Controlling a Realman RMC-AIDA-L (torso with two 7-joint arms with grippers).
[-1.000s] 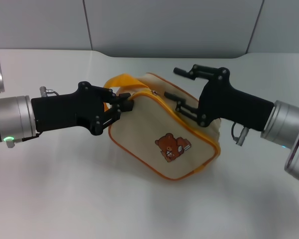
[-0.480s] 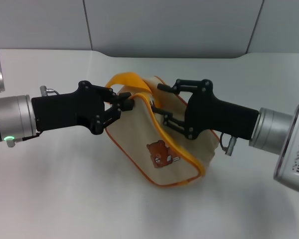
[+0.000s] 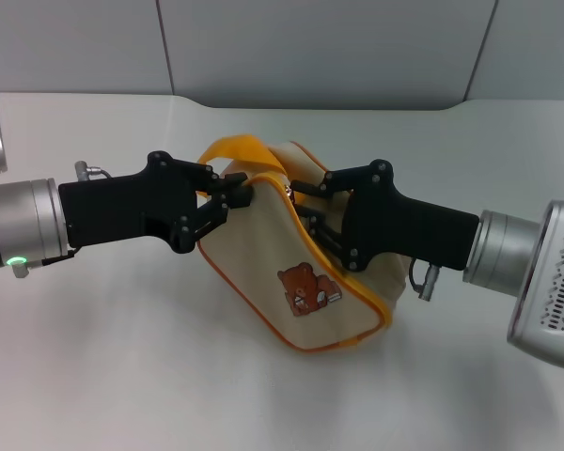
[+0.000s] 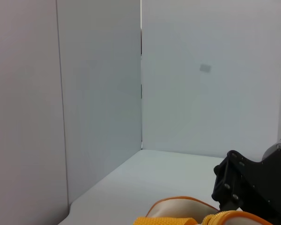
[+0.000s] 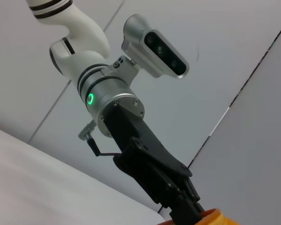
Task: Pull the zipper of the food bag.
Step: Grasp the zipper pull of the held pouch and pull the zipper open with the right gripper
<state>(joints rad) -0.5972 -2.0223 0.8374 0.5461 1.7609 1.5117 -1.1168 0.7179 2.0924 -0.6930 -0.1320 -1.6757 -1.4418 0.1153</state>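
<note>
The food bag (image 3: 263, 258) is a cream pouch with a brown bear patch (image 3: 306, 288) and a yellow loop handle (image 3: 233, 150). It is tilted and held off the white table (image 3: 122, 357). My left gripper (image 3: 240, 195) is shut on the bag's left end, under the handle. My right gripper (image 3: 299, 201) is partly closed, its jaws standing just to the right of the orange-yellow zipper band (image 3: 362, 296) at the bag's top. I can make out the silvery pull tab at their tips. The left wrist view shows the handle (image 4: 168, 219) and my right gripper's body (image 4: 253, 183).
Grey wall panels (image 3: 310, 47) stand behind the table. The right wrist view shows my left arm (image 5: 107, 103), its wrist camera (image 5: 154, 47) and a bit of the yellow handle (image 5: 210, 216).
My right gripper has moved left along the bag's top towards the left gripper, its jaws narrowing. The bag has tilted and swung, the bear patch shifting left. The left gripper has held still.
</note>
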